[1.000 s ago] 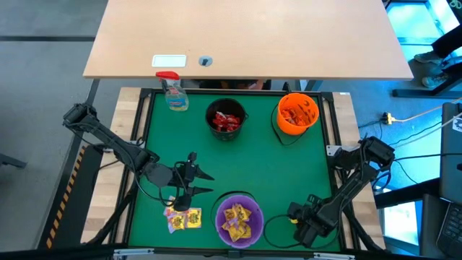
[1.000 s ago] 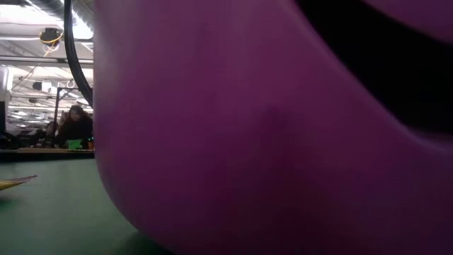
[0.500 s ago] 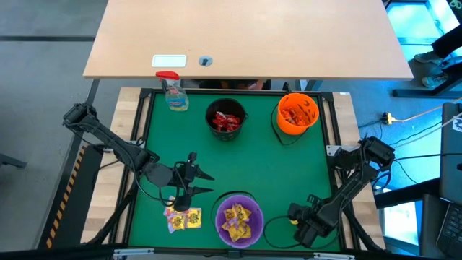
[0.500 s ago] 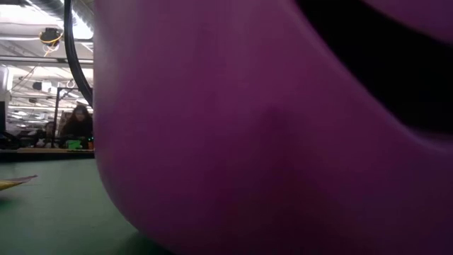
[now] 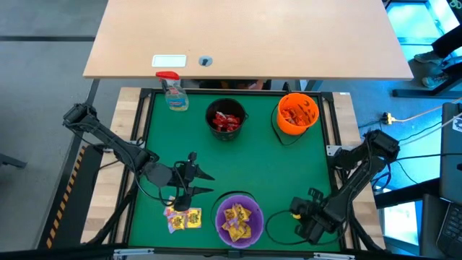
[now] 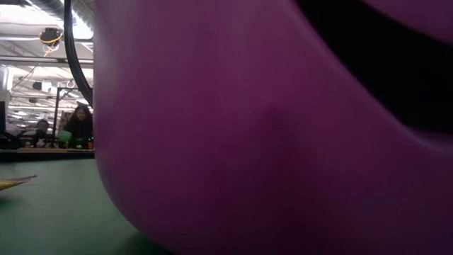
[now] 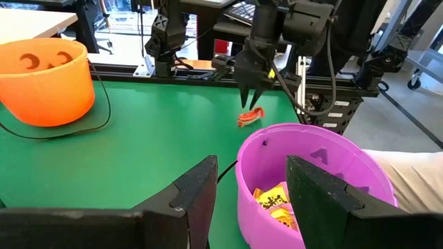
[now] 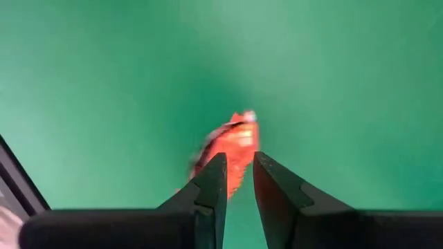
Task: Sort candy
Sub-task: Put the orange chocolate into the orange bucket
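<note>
Green counter [image 5: 274,173], lab room beyond with people seated far off in the low view. Three bowls on it: black bowl [image 5: 226,119] far centre with red candy, orange bowl [image 5: 297,113] far right with orange candy, purple bowl [image 5: 239,217] near centre with yellow candy.

Key relation: one orange candy [image 8: 227,153] lies loose on the counter near right, just right of the purple bowl. Right gripper [image 8: 240,181] sits right over it, fingers narrowed close together, straddling the packet's near end. Whether they are pinching it or just closing cannot be told; in the left wrist view the packet [image 7: 250,117] looks to be still on the mat under the gripper [image 7: 248,92]. The packet's long axis runs slanted, crossing the gap between the fingers at an angle rather than square. In the high view the right gripper [image 5: 296,211] hides it.

Right arm is clearly the nearer one. The orange bowl, likely target, lies far from the gripper, almost straight away along the right side of the counter, so the carry would be a lift then a run to the far right corner.

Left gripper [image 5: 200,182] waits near left, fingers spread, empty, pointing toward the purple bowl. Yellow candy [image 5: 184,219] still lies on the counter just near of it, left of the purple bowl. Spray bottle [image 5: 173,92] stands far left.
</note>
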You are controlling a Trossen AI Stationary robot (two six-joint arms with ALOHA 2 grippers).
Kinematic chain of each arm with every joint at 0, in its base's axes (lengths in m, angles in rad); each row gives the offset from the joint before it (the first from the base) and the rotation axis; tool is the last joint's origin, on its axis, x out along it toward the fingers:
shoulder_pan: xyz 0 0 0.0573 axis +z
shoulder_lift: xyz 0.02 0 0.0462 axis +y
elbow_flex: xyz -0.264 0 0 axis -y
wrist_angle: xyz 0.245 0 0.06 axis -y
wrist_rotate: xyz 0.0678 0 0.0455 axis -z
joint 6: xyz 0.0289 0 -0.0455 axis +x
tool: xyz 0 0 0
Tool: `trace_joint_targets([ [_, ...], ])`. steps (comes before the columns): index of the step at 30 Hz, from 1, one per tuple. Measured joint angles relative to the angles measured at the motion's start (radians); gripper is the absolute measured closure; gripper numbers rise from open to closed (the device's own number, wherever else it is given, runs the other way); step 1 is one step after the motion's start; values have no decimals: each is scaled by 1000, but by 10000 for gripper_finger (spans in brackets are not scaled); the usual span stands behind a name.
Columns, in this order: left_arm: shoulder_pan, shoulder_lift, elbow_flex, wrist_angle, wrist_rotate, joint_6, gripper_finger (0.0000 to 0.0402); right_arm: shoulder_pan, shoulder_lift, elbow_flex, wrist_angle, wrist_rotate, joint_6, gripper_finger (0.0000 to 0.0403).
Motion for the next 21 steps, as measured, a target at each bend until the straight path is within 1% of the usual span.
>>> trace_joint_targets([
  [5,0,0,0,0,0,-1,241,0,-26,0,-11,36,3,335],
  [8,0,0,0,0,0,-11,241,0,-27,0,3,35,34,332],
  [10,0,0,0,0,0,-19,241,0,-27,0,31,20,46,321],
  [12,0,0,0,0,0,-19,241,0,-27,0,65,15,45,301],
  [14,0,0,0,0,0,-19,241,0,-27,0,77,14,46,272],
  [21,-5,0,0,0,3,-26,241,0,3,-2,66,9,98,153],
])
